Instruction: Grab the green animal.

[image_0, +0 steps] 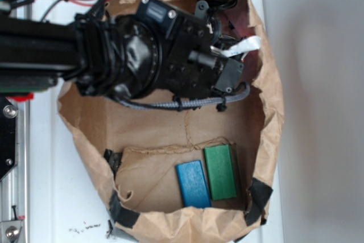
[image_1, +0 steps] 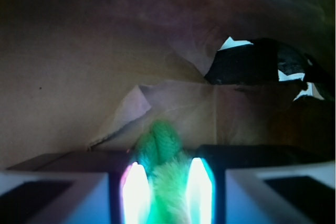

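1. In the exterior view, the black robot arm [image_0: 142, 49] reaches over a brown paper bag [image_0: 273, 112] that lies on a white table [image_0: 318, 83]. The pincer is hidden under the wrist here, and the green animal is not visible. A blue block [image_0: 193, 184] and a dark green block [image_0: 220, 172] lie side by side, touching, in the lower part of the bag.

2. In the wrist view, the pincer [image_1: 168, 192] is clamped on the green animal [image_1: 163, 171], which sits between the two glowing fingers [image_1: 135, 192]. Its fuzzy end sticks out toward the crumpled paper wall.
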Controlling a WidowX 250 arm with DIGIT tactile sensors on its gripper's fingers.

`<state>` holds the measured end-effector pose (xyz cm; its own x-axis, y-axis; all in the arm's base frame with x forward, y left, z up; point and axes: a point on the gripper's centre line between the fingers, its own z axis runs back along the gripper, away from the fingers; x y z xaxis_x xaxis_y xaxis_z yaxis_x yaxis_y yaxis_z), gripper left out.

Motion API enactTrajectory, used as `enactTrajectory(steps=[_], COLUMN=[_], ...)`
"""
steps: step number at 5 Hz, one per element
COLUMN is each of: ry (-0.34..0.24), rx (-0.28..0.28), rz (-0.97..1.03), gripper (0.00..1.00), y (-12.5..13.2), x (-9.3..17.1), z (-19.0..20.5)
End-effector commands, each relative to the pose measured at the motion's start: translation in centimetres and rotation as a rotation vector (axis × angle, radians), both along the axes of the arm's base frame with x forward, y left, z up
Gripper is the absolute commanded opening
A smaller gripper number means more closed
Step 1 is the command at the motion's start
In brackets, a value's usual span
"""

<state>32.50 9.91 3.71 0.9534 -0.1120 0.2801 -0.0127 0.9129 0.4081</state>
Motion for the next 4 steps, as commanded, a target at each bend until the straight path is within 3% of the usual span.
enactTrajectory(steps=[1,2,3,4], ry=[-0.007,0.043,0.112,0.14], rx=[-0.026,-0.095,-0.216,-0.316], rz=[0.0,0.056,0.086,0.091], gripper=[0.0,0.0,0.0,0.0], y=[0.4,0.3,0.0,-0.2], x=[0.0,-0.2,-0.5,-0.6], z=[2.1,5.4,10.1,14.1])
